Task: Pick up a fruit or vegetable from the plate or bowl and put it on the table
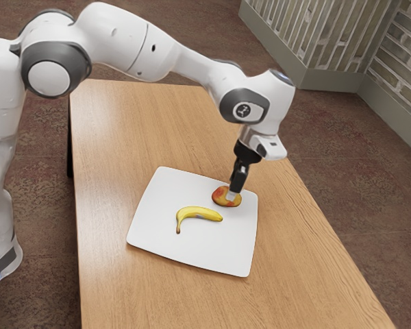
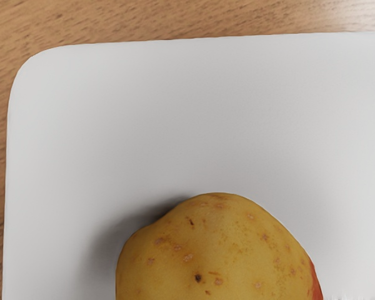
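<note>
Red-yellow fruit, one, near one banana; one plate.

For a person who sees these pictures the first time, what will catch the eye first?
Probably the big white arm, reaching in from the exterior view's left over the wooden table. Next, the bright yellow banana on the white plate, and beside it the roundish yellow-and-red item, with the gripper right down at it.
</note>
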Tool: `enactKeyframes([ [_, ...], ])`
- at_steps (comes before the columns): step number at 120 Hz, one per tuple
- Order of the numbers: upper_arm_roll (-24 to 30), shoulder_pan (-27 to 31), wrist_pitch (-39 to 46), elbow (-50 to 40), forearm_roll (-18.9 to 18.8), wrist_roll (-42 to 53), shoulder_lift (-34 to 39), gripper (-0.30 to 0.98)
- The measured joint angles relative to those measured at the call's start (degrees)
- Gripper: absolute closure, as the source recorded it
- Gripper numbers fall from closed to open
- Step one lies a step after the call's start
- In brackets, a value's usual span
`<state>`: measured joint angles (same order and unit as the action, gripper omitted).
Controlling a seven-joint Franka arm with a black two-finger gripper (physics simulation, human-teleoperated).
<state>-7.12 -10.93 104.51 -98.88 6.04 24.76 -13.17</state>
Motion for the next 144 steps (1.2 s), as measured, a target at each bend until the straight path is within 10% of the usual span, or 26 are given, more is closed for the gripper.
enactKeyframes([
  [56, -0.2, 0.0, 1.1, -0.6, 1.3, 0.6, -2.9, -0.18],
  [74, -0.5, -0.3, 1.5, -0.6, 1.0, 1.0, -1.4, -0.13],
  [107, -1.0, -0.5, 1.6, -0.7, 0.1, 1.0, 0.8, 0.40],
  [144, -14.1, 0.4, 1.0, 4.1, -1.7, 1.3, 3.8, 0.38],
])
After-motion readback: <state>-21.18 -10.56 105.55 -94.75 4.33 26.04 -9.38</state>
